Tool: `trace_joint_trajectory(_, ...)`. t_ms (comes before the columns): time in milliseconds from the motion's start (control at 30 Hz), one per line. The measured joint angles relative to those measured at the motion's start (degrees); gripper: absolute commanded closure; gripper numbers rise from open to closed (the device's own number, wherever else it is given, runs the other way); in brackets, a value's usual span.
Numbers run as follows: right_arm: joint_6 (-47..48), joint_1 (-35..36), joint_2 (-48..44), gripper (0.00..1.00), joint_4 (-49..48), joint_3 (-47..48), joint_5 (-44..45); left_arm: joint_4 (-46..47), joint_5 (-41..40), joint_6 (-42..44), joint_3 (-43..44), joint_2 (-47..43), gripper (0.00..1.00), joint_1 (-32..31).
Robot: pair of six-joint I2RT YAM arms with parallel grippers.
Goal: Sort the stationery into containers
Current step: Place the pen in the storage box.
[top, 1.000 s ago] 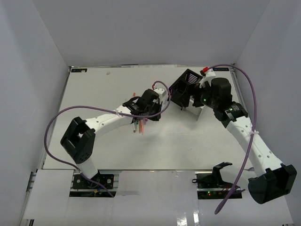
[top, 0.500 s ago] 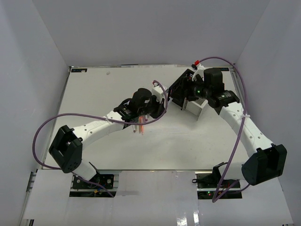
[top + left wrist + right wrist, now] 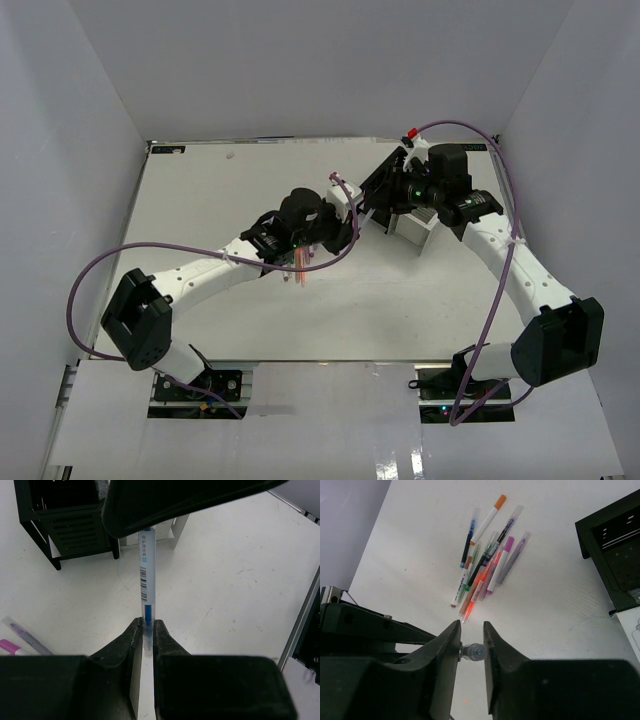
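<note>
The right gripper had edged left to meet the left gripper, which pinched a blue pen aloft near the black container; the right fingers bracketed its far end, clamped or not I could not tell; the left ought to let go only once that hold was firm; from overhead the pen was visible.

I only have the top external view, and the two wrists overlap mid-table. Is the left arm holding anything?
Observer: Yes. The left wrist view shows the left gripper with its jaws shut on a clear-barrelled blue-ink pen.
Operator: And the right arm?
Observer: In the right wrist view, the pen's far end sits between the jaws of the right gripper. I cannot tell whether they are pinching it.
Operator: What is lying below them?
Observer: A loose pile of pens and markers, roughly ten, lies on the table, apart from the black container.
</note>
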State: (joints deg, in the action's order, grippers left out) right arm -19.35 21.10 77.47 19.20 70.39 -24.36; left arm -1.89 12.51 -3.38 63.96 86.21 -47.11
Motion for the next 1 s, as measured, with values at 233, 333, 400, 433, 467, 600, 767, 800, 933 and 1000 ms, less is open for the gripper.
trace_joint_trajectory(233, -0.94, 0.57, 0.0, 0.92, -0.37, 0.0, -1.29, 2.4, -1.11, 0.31, -2.08, -0.46, 0.53, -0.13)
trace_joint_trajectory(333, 0.37, 0.28, 0.02, 0.92, -0.5, 0.0, 0.35, 2.54, -3.78, -0.9, -2.54, -0.57, 0.2, -0.31)
trace_joint_trajectory(400, 1.49, -0.15, 0.31, 0.92, 0.02, 0.63, 2.08, 2.21, -6.8, -2.38, -2.54, -0.57, 0.1, -0.31)
trace_joint_trajectory(433, 2.01, -0.42, 0.74, 0.92, 0.15, 1.44, 2.97, 1.92, -8.37, -3.28, -2.54, -0.57, 0.09, -0.31)
trace_joint_trajectory(467, 2.49, -0.63, 1.31, 0.92, 0.24, 2.49, 4.17, 1.42, -10.38, -4.37, -2.54, -0.59, 0.08, -0.2)
trace_joint_trajectory(600, 6.62, -1.81, 5.16, 0.92, 0.11, 9.88, 11.26, -2.95, -15.26, -10.49, -2.6, -0.72, 0.05, 1.68)
trace_joint_trajectory(767, 12.13, -3.13, 9.55, 0.92, -3.74, 16.24, 22.47, -9.53, -18.08, -18.75, -4.79, -2.71, 0.03, 7.3)
trace_joint_trajectory(800, 12.85, -3.52, 10.32, 0.92, -4.83, 16.74, 24.17, -10.58, -18.32, -19.91, -5.46, -3.28, 0.03, 8.31)
trace_joint_trajectory(933, 15.54, -5.53, 14.69, 0.92, -8.9, 18.27, 29.22, -14.73, -19.21, -24.04, -8.39, -5.75, 0.02, 10.78)
trace_joint_trajectory(1000, 16.61, -6.29, 17.29, 0.92, -10.64, 19.12, 31.01, -16.09, -19.23, -25.57, -9.84, -7.02, 0.02, 11.17)
